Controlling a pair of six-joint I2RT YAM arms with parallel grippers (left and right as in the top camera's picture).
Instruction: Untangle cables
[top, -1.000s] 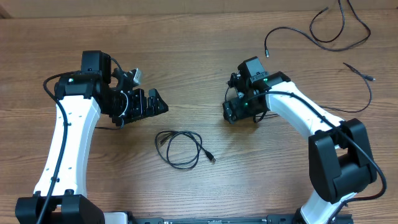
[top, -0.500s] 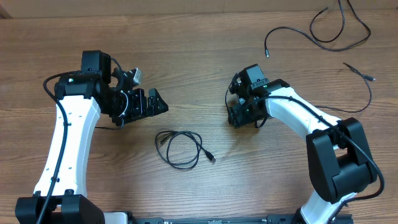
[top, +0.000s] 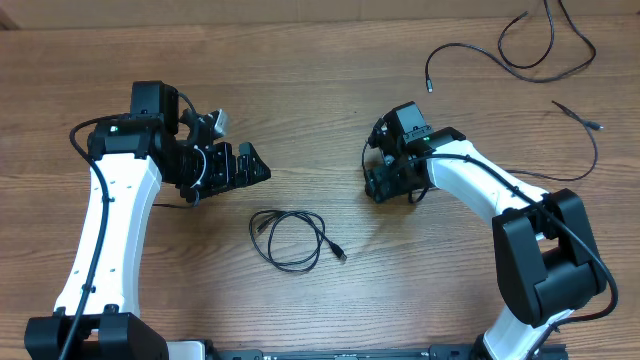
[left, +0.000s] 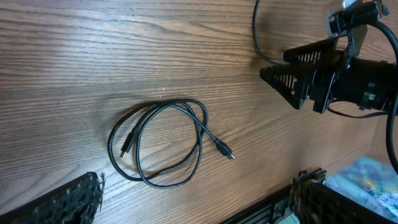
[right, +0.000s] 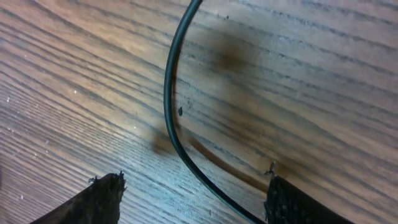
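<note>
A thin black coiled cable (top: 290, 238) lies on the wooden table between the arms; it also shows in the left wrist view (left: 163, 142), with a small plug at each end. My left gripper (top: 250, 165) is open and empty, raised up and left of the coil. My right gripper (top: 378, 186) is open and points down close to the table, its fingers on either side of a black cable strand (right: 177, 134) that runs between them. I cannot tell whether the fingers touch it.
Two more thin black cables lie at the back right: a looping one (top: 520, 50) and a curved one (top: 585, 140). A black rail runs along the table's front edge (left: 273, 208).
My right gripper has shifted slightly down and right over the strand and come lower. The left arm and the coiled cable have not moved.
</note>
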